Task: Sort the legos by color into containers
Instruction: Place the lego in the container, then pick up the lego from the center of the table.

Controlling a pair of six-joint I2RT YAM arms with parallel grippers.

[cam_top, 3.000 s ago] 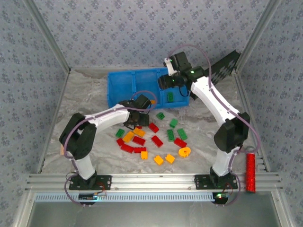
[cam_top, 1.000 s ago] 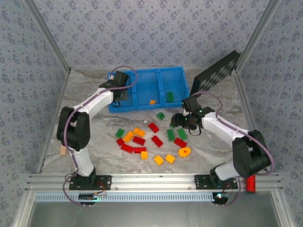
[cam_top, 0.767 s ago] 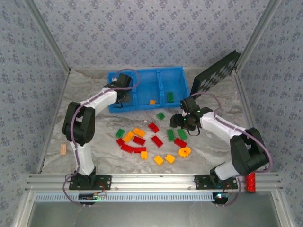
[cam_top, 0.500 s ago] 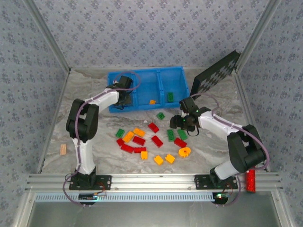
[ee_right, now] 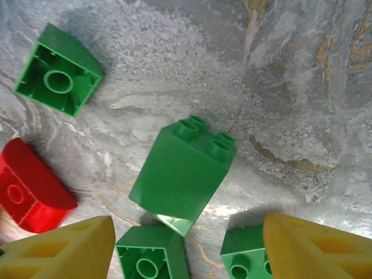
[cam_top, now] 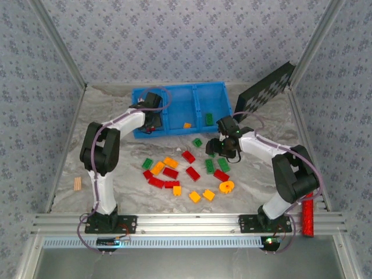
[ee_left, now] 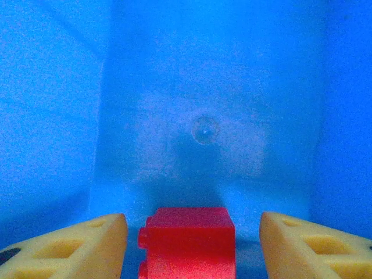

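The blue tray (cam_top: 180, 88) of three containers stands at the back of the table. My left gripper (cam_top: 152, 123) reaches into its left compartment. In the left wrist view the left gripper (ee_left: 192, 221) is open, and a red brick (ee_left: 187, 241) lies on the blue floor between its fingers with a gap on each side. An orange brick (cam_top: 187, 125) lies in the middle compartment and a green one (cam_top: 208, 118) in the right. My right gripper (cam_top: 214, 148) hangs open over a green brick (ee_right: 183, 172) on the table. Red, green and orange legos (cam_top: 188, 174) lie scattered in front of the tray, with an orange ring (cam_top: 226, 186) among them.
Around the right gripper (ee_right: 189, 224) lie more green bricks (ee_right: 58, 70) and a red brick (ee_right: 32, 186). A black checker panel (cam_top: 264, 90) leans at the back right. A red cylinder (cam_top: 307, 212) lies at the front right, a tan wooden piece (cam_top: 78, 184) at the left.
My left gripper has opened and let the red brick go in the left compartment. My right gripper has moved forward and down over the green bricks.
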